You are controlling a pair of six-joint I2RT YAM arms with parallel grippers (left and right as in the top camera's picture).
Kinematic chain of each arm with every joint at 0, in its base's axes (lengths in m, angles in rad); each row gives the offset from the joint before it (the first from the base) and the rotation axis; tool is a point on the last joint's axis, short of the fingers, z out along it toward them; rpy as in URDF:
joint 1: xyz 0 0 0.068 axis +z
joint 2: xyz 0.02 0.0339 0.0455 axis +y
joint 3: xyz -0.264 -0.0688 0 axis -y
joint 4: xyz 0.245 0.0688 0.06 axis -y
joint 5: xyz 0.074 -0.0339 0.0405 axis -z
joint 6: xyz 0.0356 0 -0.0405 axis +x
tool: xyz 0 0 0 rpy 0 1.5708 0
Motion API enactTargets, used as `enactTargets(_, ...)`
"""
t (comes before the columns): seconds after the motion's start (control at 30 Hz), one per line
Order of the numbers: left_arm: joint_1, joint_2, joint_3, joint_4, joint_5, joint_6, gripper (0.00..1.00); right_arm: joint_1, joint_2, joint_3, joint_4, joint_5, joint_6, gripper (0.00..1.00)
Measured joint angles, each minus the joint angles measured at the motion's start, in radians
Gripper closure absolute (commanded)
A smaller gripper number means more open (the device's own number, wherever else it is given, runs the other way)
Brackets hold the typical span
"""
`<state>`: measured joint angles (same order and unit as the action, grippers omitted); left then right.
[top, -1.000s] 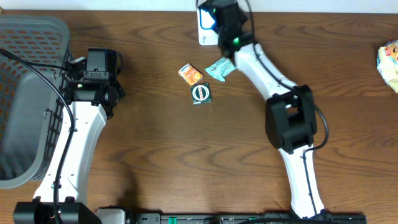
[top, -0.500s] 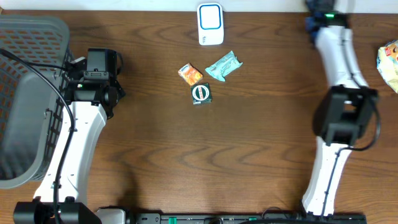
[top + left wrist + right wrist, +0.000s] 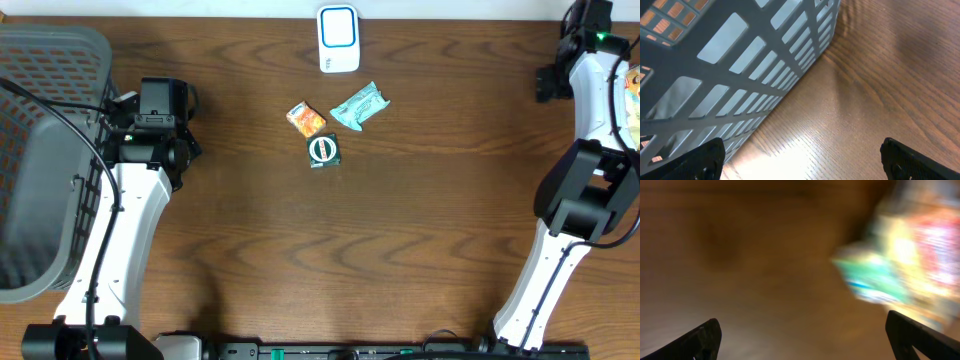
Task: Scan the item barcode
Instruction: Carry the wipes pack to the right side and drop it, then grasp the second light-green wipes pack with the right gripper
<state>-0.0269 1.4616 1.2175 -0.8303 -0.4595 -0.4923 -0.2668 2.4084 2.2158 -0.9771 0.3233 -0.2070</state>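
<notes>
While basket [image 3: 50, 40] flanks left gripper [image 3: 802, 157], packets [image 3: 358, 105] near scanner [image 3: 338, 38].

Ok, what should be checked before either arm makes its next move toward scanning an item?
1. Left gripper open and empty: ok.
2. Right gripper open, nothing between its fingers: ok.
3. Scanner uncovered at the table's far edge: ok.
4. Orange packet, teal packet and dark packet lying free on the table, none held: ok.
5. Right wrist view sharp enough to aim by: not ok, it is blurred and shows only a colourful package.
6. Barcode visible on any packet: cannot tell.
</notes>
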Motion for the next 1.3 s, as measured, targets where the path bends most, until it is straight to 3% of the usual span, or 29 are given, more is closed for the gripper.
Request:
enactTargets(0.23,0.0,0.0,0.0,0.0,0.0,0.0,0.02,0.069,0.0,0.0,-0.004,-0.718,0.055,0.01)
enactTargets(0.37,0.0,0.0,0.0,0.0,0.0,0.0,0.02,0.142,0.0,0.0,0.005,-0.974,0.079,0.01)
enactTargets(0.57,0.0,0.0,0.0,0.0,0.0,0.0,0.02,0.292,0.0,-0.019,-0.009,-1.001,0.258,0.01)
enactTargets(0.87,0.0,0.0,0.0,0.0,0.0,0.0,0.02,0.492,0.0,-0.138,0.087,-0.746,0.603,0.02)
enactTargets(0.97,0.0,0.0,0.0,0.0,0.0,0.0,0.02,0.505,0.0,-0.173,0.141,-0.707,0.686,0.16)
enactTargets(1.0,0.0,0.0,0.0,0.0,0.0,0.0,0.02,0.505,-0.001,-0.187,0.16,-0.698,0.711,0.26)
enactTargets(1.07,0.0,0.0,0.0,0.0,0.0,0.0,0.02,0.497,-0.001,-0.233,0.208,-0.677,0.79,0.32)
enactTargets(1.23,0.0,0.0,0.0,0.0,0.0,0.0,0.02,0.488,-0.013,-0.316,0.351,-0.668,0.838,0.68)
enactTargets(1.3,0.0,0.0,0.0,0.0,0.0,0.0,0.03,0.486,-0.016,-0.338,0.377,-0.678,0.851,0.87)
